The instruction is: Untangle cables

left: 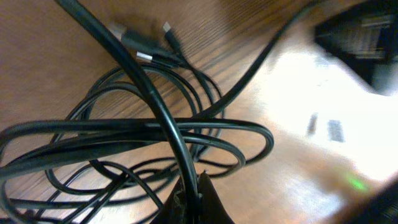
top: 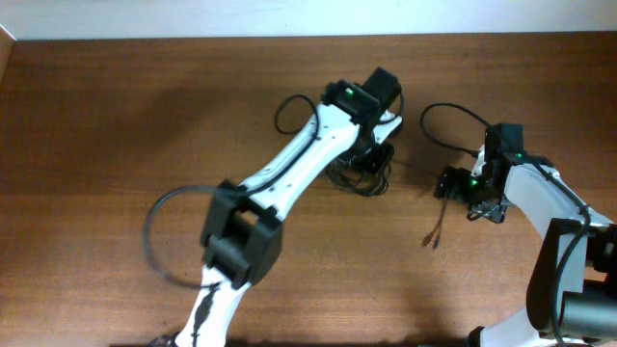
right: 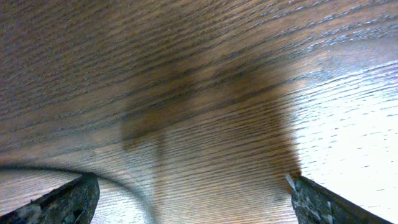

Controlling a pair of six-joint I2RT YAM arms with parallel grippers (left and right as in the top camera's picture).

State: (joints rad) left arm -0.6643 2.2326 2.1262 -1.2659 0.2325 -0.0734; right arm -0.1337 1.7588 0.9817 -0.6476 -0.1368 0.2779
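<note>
Cables (top: 359, 181) hang as a knotted heap above the table (top: 116, 116), a little past the middle, right under the tip of the left arm. Thin black loops cross over one another; two small plug ends (left: 134, 42) stick out at the far side of the heap.

Left claw (left: 194, 198): clenched on one strand at the near edge of the heap, pads pinched tight with the cord running up between them. That strand crosses over the top of the wide loops.

Right claw (right: 189, 186): released, fingers spread wide, nothing between them, only bare wood below. It hovers to the right of the heap, apart from it. A blurred cord passes near its left finger, not touching as far as I can tell. One loose tail (top: 432, 231) lies on the wood near that claw.

Step in hand, as I read it: first grip taken, pulling apart not yet begun. The knot looks whole.

Next move calls for the right claw to close on a different strand or the loose tail, then a slow pull apart. Pulling too fast would likely tighten the crossing or drag the whole heap.
</note>
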